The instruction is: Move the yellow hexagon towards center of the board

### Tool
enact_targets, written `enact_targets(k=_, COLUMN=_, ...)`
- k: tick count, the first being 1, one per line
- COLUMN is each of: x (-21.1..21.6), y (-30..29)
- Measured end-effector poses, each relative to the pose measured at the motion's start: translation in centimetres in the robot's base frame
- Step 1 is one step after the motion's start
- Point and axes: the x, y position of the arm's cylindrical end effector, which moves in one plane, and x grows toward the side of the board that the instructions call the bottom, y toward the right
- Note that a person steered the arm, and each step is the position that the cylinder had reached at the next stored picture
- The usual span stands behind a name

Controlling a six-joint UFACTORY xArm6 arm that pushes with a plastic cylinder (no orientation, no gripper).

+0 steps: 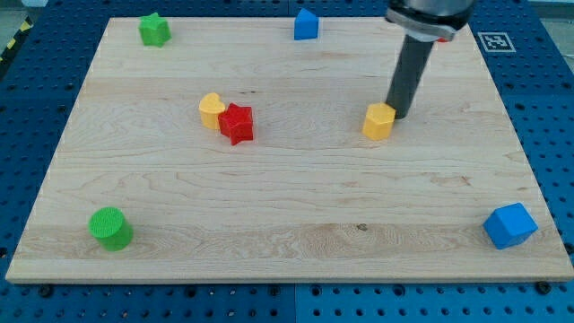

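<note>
The yellow hexagon (pixel 378 121) sits on the wooden board (pixel 296 188), right of the middle. My tip (pixel 397 116) stands just right of the hexagon and slightly toward the view's top, touching or nearly touching its edge. The dark rod rises up and to the right from there.
A yellow heart (pixel 212 110) and a red star (pixel 237 123) touch each other left of centre. A green star (pixel 154 30) is at the top left, a blue house-shaped block (pixel 306 24) at the top middle, a green cylinder (pixel 110 228) at the bottom left, a blue cube (pixel 509 225) at the bottom right.
</note>
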Motion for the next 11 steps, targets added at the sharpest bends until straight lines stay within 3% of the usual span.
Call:
enact_targets(k=1, x=0.1, y=-0.9)
enact_targets(k=3, x=3.1, y=4.5)
enact_targets(k=7, x=3.2, y=-9.5)
enact_targets(k=8, x=2.9, y=-10.4)
enact_targets(k=9, x=2.8, y=-4.8)
enact_targets(k=10, x=-0.1, y=-3.4)
enact_targets(k=11, x=-1.3, y=-6.3)
